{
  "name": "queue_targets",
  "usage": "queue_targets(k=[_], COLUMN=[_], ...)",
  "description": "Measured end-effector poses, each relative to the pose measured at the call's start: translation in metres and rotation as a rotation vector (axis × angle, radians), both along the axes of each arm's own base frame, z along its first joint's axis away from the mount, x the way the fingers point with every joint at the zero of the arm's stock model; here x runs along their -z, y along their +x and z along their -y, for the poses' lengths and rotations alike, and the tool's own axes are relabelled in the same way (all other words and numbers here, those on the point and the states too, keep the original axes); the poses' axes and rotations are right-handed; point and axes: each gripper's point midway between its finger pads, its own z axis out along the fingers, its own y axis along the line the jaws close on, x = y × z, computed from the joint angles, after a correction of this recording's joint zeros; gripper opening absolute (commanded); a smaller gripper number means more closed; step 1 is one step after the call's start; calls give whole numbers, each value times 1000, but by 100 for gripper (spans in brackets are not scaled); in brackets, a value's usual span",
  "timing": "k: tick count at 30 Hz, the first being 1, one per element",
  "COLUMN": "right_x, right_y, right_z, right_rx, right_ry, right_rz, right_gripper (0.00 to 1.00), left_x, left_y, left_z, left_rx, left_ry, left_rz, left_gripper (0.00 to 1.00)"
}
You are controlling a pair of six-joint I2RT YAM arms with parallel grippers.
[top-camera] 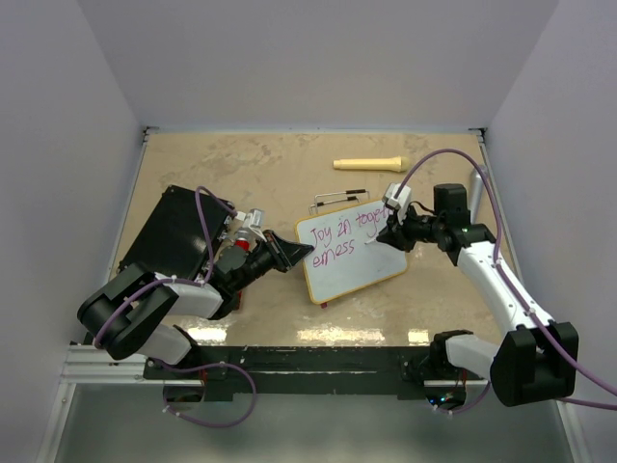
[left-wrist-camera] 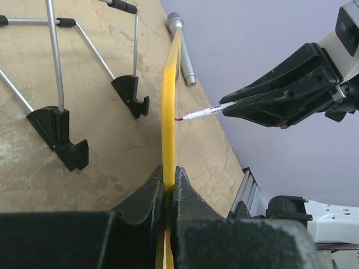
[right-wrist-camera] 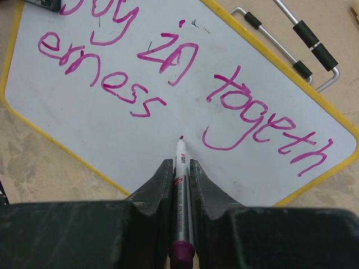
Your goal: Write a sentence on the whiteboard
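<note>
Up close, the right gripper (right-wrist-camera: 179,165) is clamped on a marker (right-wrist-camera: 180,154), whose magenta tip meets the white face of the whiteboard (right-wrist-camera: 84,134) just below a loose curved stroke. The sentence (right-wrist-camera: 168,73) reads "Joy in togeth" over "erness". The left gripper (left-wrist-camera: 168,180) is pinched tight on the board's yellow rim at its left edge, beside "Joy", holding it tilted near the middle of the table (top-camera: 241,174). A wire stand (top-camera: 337,200) with black feet lies just behind the board. A cream stick (top-camera: 369,163) rests well apart toward the far side, a silver cylinder (top-camera: 475,188) lies at the right edge, and a black case (top-camera: 174,236) sits under the left arm.
</note>
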Motion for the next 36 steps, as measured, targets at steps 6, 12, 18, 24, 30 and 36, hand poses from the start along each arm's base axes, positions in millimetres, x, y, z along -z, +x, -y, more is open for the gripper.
queue_targets(k=[6,12,18,24,30,36], right_x=[0,-2,-3,-4,-6,-6], right_y=[-1,-1,2,5,6,5], right_z=[0,0,1,0,-2,-4], right_rx=[-2,-2,7,12,8,-4], right_ry=[-2,-2,-4,3,14,23], right_rz=[-3,-1,7,10,15,8], right_gripper=[0,0,0,0,0,0], left_x=[0,-1,0,0,0,0], left_y=[0,0,0,0,0,0], left_z=[0,0,0,0,0,0], left_rx=[1,1,1,1,1,1], left_ry=[0,-1,-1,-1,-1,-3], left_rz=[1,2,2,2,2,3], left_gripper=[0,0,0,0,0,0])
